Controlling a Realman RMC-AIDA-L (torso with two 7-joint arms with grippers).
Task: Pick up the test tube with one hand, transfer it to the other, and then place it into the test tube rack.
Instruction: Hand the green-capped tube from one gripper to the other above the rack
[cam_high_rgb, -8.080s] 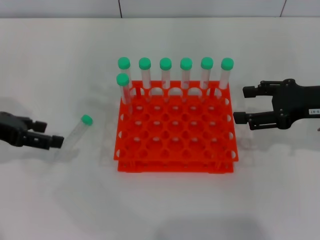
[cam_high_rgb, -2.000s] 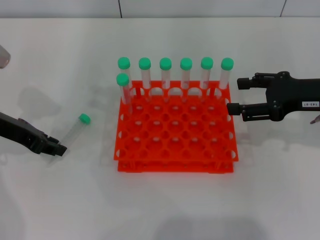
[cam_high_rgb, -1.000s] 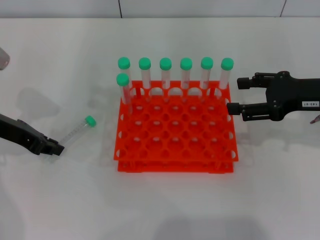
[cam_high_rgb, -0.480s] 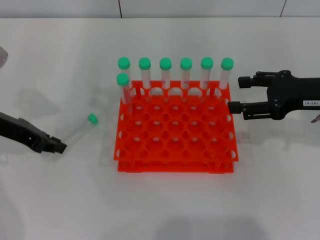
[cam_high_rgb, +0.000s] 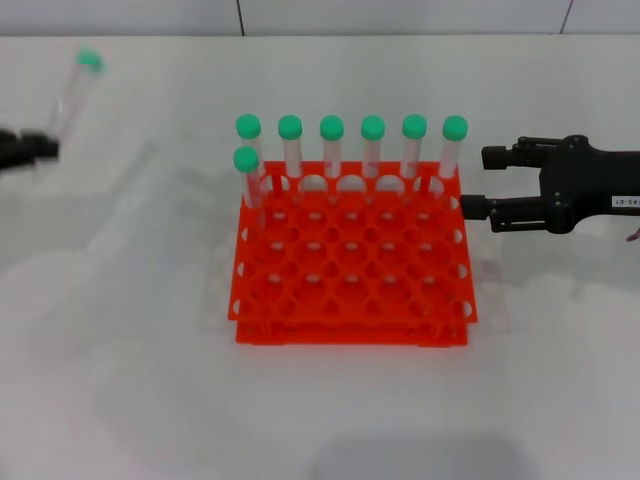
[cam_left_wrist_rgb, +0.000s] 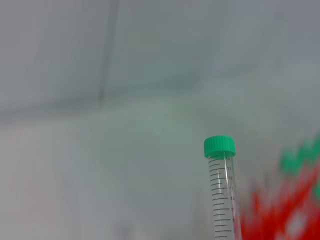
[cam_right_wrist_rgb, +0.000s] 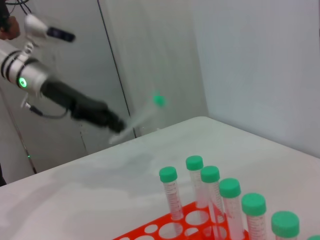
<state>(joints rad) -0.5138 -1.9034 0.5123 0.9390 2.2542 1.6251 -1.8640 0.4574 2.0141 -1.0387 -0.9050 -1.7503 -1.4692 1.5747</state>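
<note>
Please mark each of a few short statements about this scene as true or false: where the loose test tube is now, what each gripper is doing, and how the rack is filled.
1. The test tube lies flat on the table. False: the left gripper holds it up in the air by its lower end, green cap on top.
2. The right gripper is beside the right edge of the test tube rack, with its jaws open and nothing between them. True.
3. Seven green-capped tubes stand in the rack. True: six along the back row and one in the second row, at the left.
4. The front rows of the rack are full of tubes. False: their holes are empty.
</note>
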